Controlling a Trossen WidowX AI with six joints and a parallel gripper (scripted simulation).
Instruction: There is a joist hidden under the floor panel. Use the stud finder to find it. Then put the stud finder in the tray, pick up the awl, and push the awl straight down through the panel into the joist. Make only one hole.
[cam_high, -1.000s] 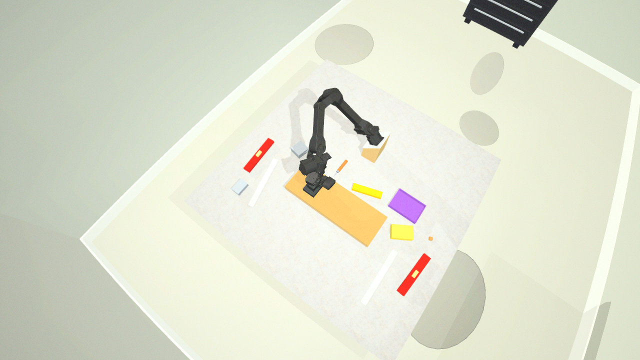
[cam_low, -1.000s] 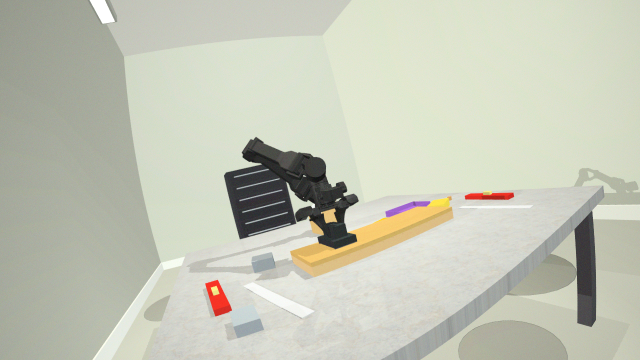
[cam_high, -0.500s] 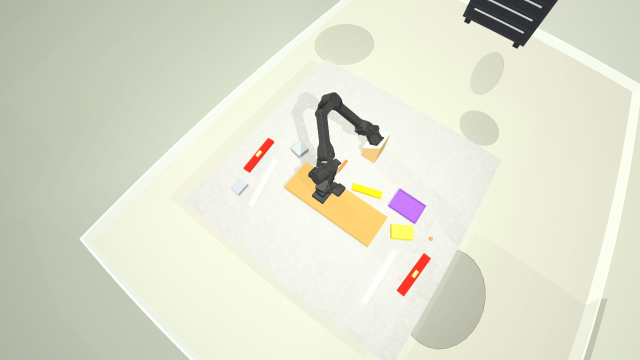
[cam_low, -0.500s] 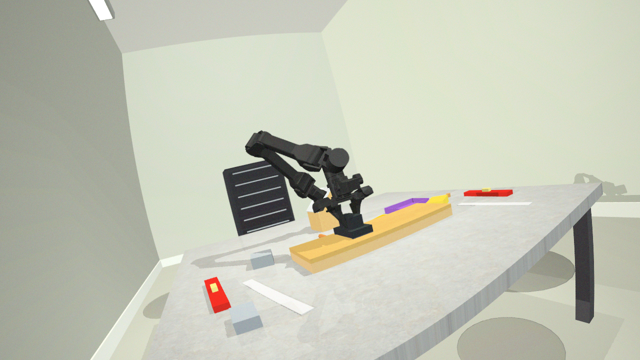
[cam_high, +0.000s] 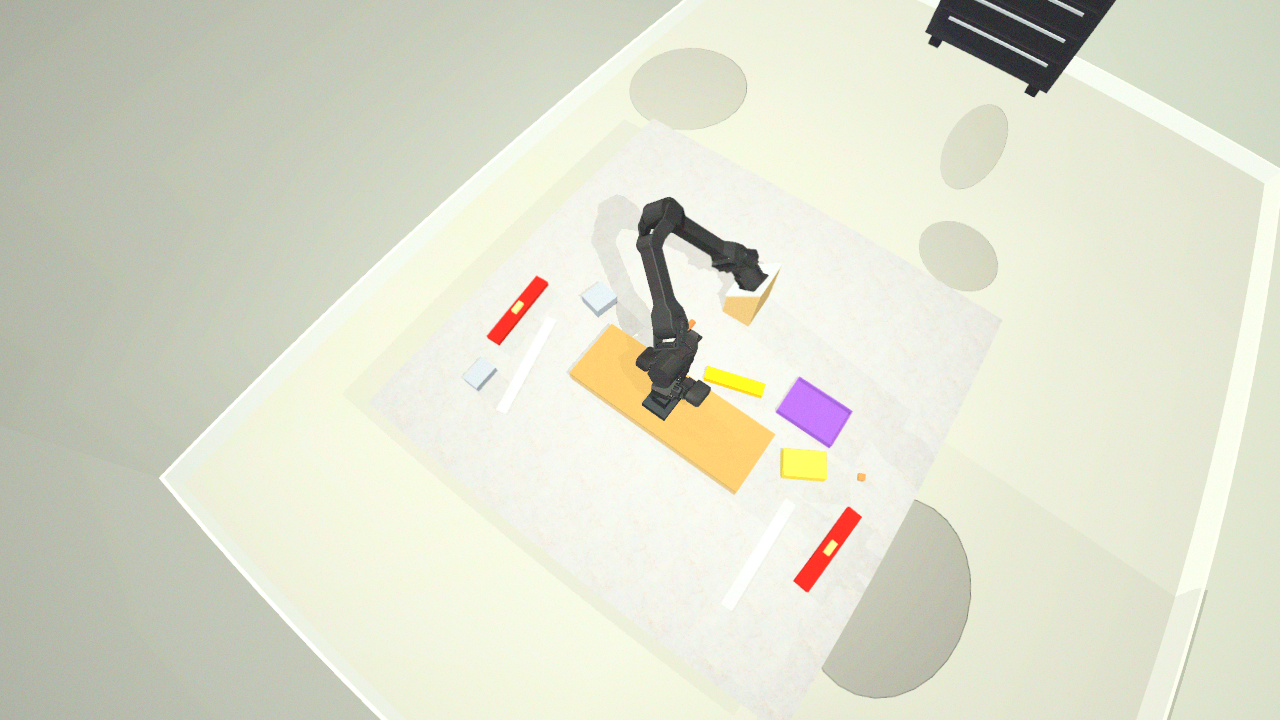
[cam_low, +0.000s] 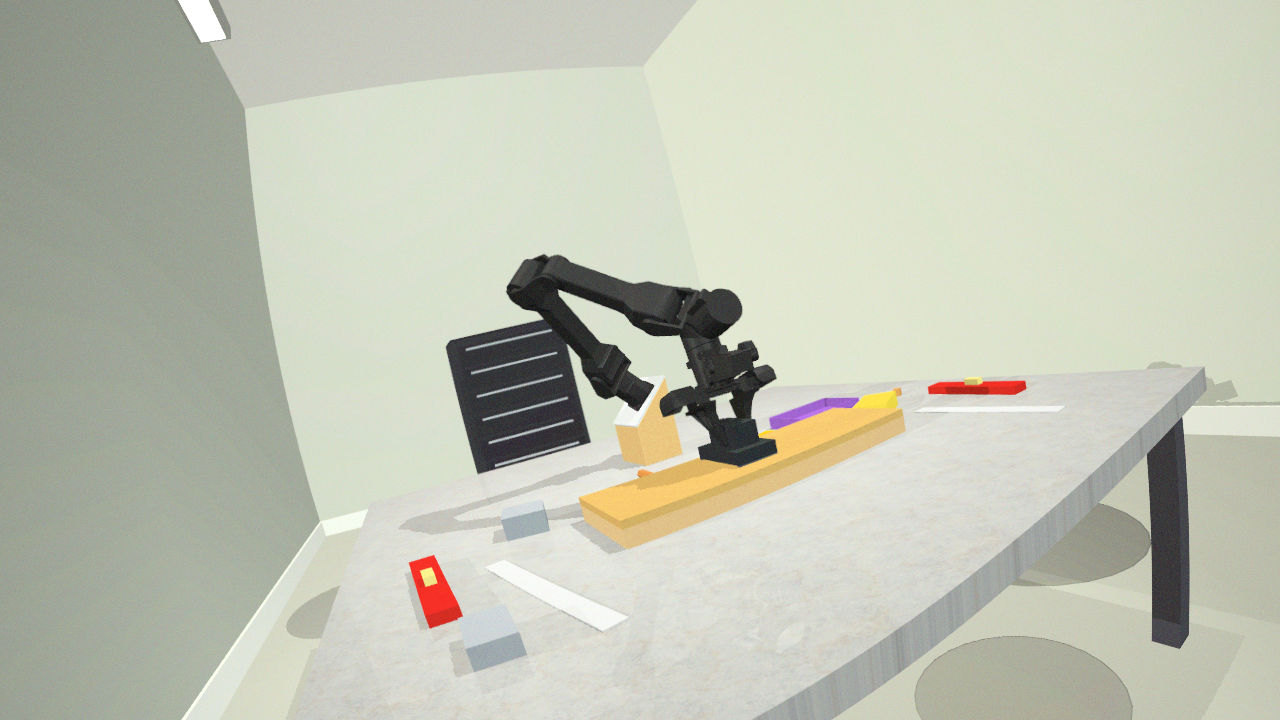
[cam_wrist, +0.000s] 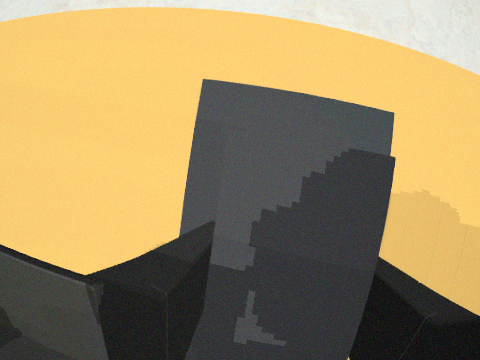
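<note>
My gripper is shut on the dark stud finder. The stud finder is upright with its wide base down at the orange-yellow floor panel, left of the panel's middle in the top view. Whether its base touches the panel I cannot tell. No joist shows. The awl lies behind the panel; only part of its orange handle shows, the rest is hidden by the arm or panel. The purple tray is empty, beyond the panel's right end.
A yellow bar lies behind the panel and a yellow block off its right end. Red levels, white strips and grey blocks lie around. The arm's base is at a wooden wedge.
</note>
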